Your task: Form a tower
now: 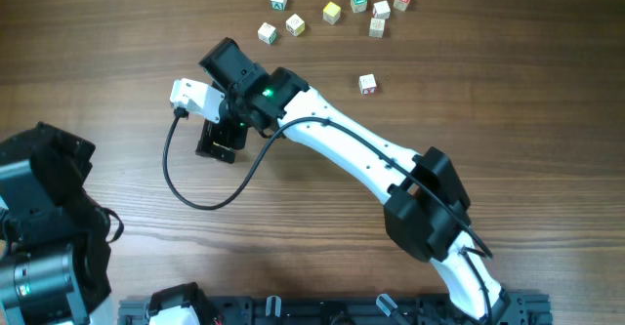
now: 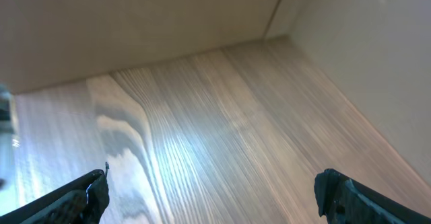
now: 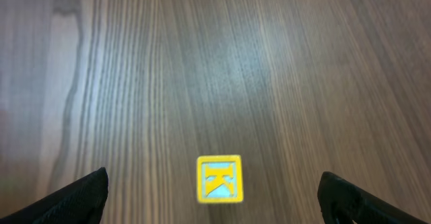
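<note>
Overhead: the right arm (image 1: 342, 144) rises nearest the lens and hides the tower beneath its wrist; loose cubes (image 1: 332, 13) lie well apart from it.

Right wrist: the right fingers (image 3: 81, 197) stand spread. The tower (image 3: 219, 179) sits roughly midway between them, seen end-on with its yellow face up. We judge its axis upright.

Left wrist: the left fingers (image 2: 81, 197) stand spread over the desk (image 2: 222, 116), with no tower in view.

Right end effector (image 1: 217, 145) over table (image 1: 117, 61); loose cubes (image 1: 332, 13) scattered beyond.
</note>
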